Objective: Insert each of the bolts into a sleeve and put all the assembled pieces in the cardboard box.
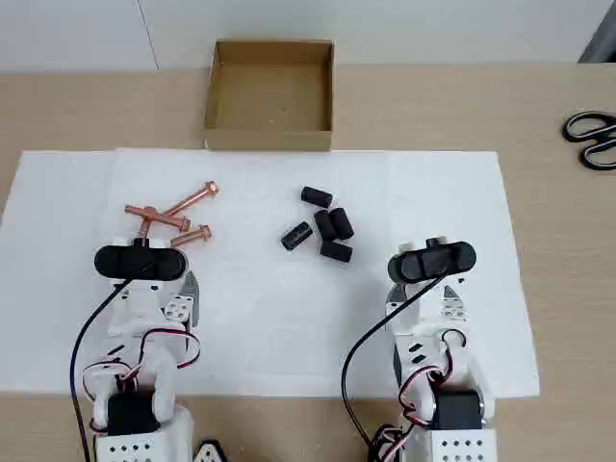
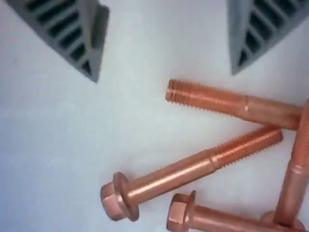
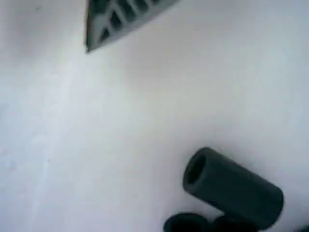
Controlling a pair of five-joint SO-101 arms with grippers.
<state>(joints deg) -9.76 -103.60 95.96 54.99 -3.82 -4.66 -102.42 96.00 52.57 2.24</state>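
Note:
Several copper bolts (image 1: 173, 217) lie in a loose heap on the left of the white sheet (image 1: 260, 318). Several black sleeves (image 1: 324, 229) lie clustered at its middle. The cardboard box (image 1: 214, 101) stands beyond the sheet's far edge. My left gripper (image 2: 164, 72) hangs open just above the sheet, its grey fingers (image 2: 82, 34) set wide apart, with the bolts (image 2: 193, 166) just ahead of them. The right arm (image 1: 430, 262) stands to the right of the sleeves. One of its grey fingers (image 3: 120, 17) shows with nothing against it, and a sleeve (image 3: 231, 186) lies on its side ahead.
A pair of black scissors (image 1: 592, 138) lies on the wooden table at the far right. The near half of the white sheet between the two arms is bare. The box is open at the top.

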